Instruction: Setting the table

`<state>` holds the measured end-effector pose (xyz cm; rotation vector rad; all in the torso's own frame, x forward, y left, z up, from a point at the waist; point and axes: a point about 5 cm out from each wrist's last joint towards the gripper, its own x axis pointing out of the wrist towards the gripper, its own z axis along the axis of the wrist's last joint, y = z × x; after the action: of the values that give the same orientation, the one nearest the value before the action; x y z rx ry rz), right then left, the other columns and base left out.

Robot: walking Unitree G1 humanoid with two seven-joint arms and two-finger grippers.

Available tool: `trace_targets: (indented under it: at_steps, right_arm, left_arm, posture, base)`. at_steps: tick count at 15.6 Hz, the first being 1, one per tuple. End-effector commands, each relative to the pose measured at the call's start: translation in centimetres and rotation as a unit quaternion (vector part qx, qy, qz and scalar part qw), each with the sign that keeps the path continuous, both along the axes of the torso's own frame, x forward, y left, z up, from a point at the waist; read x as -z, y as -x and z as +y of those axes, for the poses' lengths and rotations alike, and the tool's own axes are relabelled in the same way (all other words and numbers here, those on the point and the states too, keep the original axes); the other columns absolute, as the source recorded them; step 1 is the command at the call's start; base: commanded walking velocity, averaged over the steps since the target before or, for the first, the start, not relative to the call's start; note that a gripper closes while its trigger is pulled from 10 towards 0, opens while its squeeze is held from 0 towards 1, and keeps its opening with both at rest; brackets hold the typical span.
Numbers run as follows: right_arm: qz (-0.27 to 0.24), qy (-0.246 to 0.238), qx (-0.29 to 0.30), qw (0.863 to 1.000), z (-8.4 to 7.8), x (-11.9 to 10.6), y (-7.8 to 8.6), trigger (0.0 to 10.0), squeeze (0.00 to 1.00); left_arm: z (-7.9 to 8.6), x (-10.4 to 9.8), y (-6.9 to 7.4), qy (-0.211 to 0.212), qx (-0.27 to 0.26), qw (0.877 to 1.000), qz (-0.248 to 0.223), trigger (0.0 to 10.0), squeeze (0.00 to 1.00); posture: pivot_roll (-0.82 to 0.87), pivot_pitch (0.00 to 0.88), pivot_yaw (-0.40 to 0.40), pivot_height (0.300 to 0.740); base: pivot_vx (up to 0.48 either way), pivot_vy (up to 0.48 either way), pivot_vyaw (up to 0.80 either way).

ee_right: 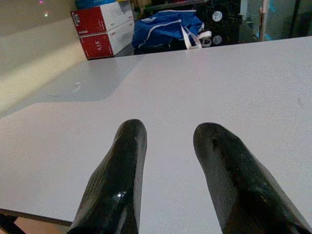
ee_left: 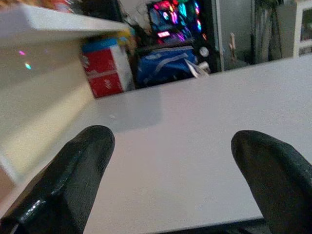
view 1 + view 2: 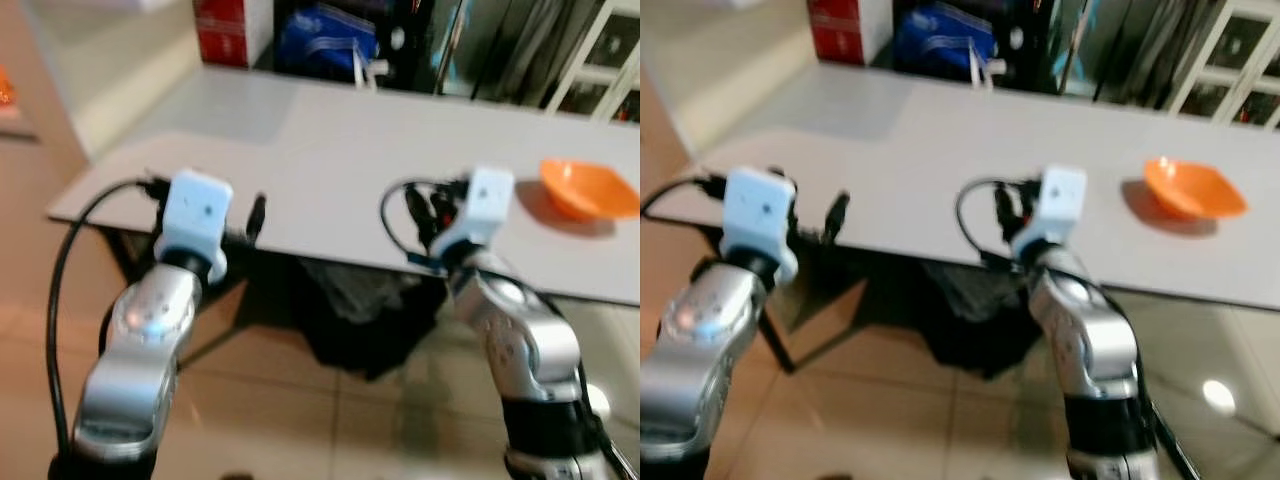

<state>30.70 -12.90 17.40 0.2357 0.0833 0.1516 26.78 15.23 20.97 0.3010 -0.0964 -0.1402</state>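
Observation:
An orange bowl [image 3: 588, 188] stands on the grey table [image 3: 330, 150], toward its right side, with nothing seen inside it. At the table's near edge on the left, my left gripper [image 2: 170, 141] is open, its two black fingers [image 2: 83, 161] wide apart over bare tabletop. My right gripper [image 1: 165, 134] hovers just past the near edge, left of the bowl and apart from it. It is open by a narrow gap and holds nothing.
Red boxes [image 3: 230, 30] and a blue bag [image 3: 325, 40] sit behind the table's far edge. A dark bag [image 3: 360, 310] lies under the table on the tiled floor. A white shelf [image 3: 610, 50] stands at the back right.

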Motion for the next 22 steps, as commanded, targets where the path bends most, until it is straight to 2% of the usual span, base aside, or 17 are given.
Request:
trace_targets:
  at_steps: [1,3,11,13,17,19,22]
  right_arm:
    - [-0.008,-0.004,-0.014,1.000,0.8,-0.5,0.0,10.0,0.00]
    - [-0.008,-0.002,-0.019,1.000,0.9,-0.5,0.0,10.0,0.00]
    - [-0.006,-0.003,-0.029,1.000,1.4,-0.4,-0.3,10.0,0.00]
    - [-0.007,-0.003,-0.028,1.000,1.5,-0.4,-0.3,10.0,0.00]
    - [-0.006,-0.002,-0.028,1.000,1.4,-0.4,-0.5,10.0,0.00]
    - [-0.004,-0.004,-0.026,1.000,1.4,-0.3,-0.5,10.0,0.00]
    - [-0.004,-0.005,-0.017,1.000,1.2,-0.3,-0.4,10.0,0.00]
  left_arm:
    - [0.7,0.0,-0.1,-0.004,-0.011,1.000,0.000,10.0,0.00]
    - [0.9,-0.2,-0.2,-0.002,-0.016,1.000,-0.003,10.0,0.00]
    - [1.9,-0.3,-0.2,-0.012,-0.032,0.999,-0.004,10.0,0.00]
    - [1.8,-0.4,-0.3,-0.012,-0.030,0.999,-0.005,10.0,0.00]
    - [1.9,-0.5,-0.4,-0.015,-0.031,0.999,-0.006,10.0,0.00]
    - [1.9,-0.6,-0.3,-0.015,-0.029,0.999,-0.007,10.0,0.00]
    - [1.7,-0.5,-0.5,-0.017,-0.024,1.000,-0.006,10.0,0.00]
  posture:
    - [0.02,0.000,-0.083,0.740]
    - [0.02,0.000,-0.082,0.740]
    - [0.03,0.000,-0.084,0.740]
    - [0.03,0.000,-0.082,0.740]
    - [0.04,0.000,-0.085,0.740]
    - [0.03,0.000,-0.081,0.740]
    - [0.03,0.000,-0.074,0.740]
  base:
    - [0.000,0.480,0.00]
    - [0.000,0.480,-0.80]
    - [0.000,0.480,0.00]
    - [0.000,0.480,-0.80]
    - [0.000,0.480,0.00]
    - [0.000,0.480,-0.80]
    - [0.000,0.480,0.00]
